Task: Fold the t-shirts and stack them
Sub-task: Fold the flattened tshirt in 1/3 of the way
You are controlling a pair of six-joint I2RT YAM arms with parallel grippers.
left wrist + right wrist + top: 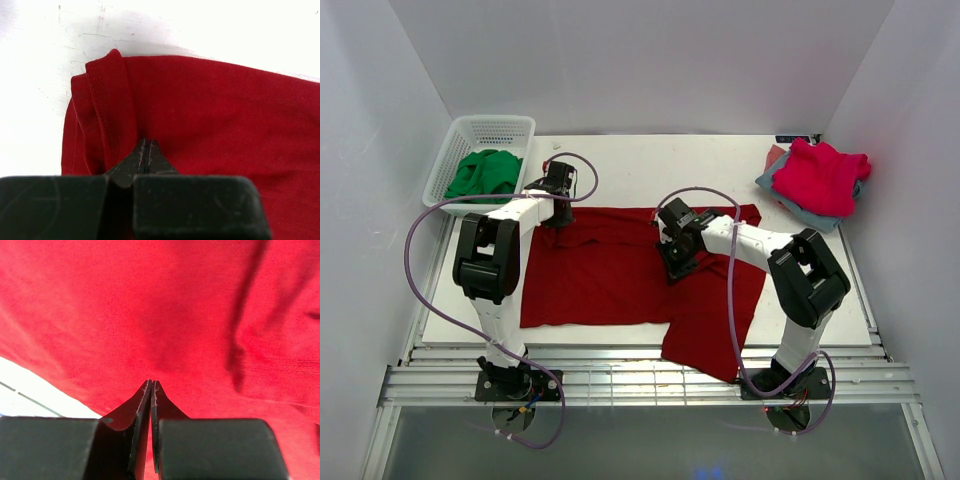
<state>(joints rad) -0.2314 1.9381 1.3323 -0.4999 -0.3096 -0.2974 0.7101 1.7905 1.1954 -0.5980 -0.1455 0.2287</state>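
Dark red t-shirt lies spread across the middle of the white tabletop, mostly flat, with its near right part hanging past the near edge onto the metal rails.

The left hand is down at the shirt's far left corner. In the left wrist view its fingers are pressed fully together, and the left hand has its tips right at a folded, stitched hem where the cloth bunches up. Whether a pinch of cloth sits between the tips cannot be told.

The right hand is down on the shirt near its middle, a little toward the far edge. The right wrist view shows the right hand with its fingers drawn together, only a thin slit between them, and the tips against the red cloth. Here too it is unclear whether cloth is caught.

At the far right corner of the tabletop a pink-red t-shirt rests on top of folded grey-blue t-shirts. At the far left corner stands a white basket with green cloth inside.
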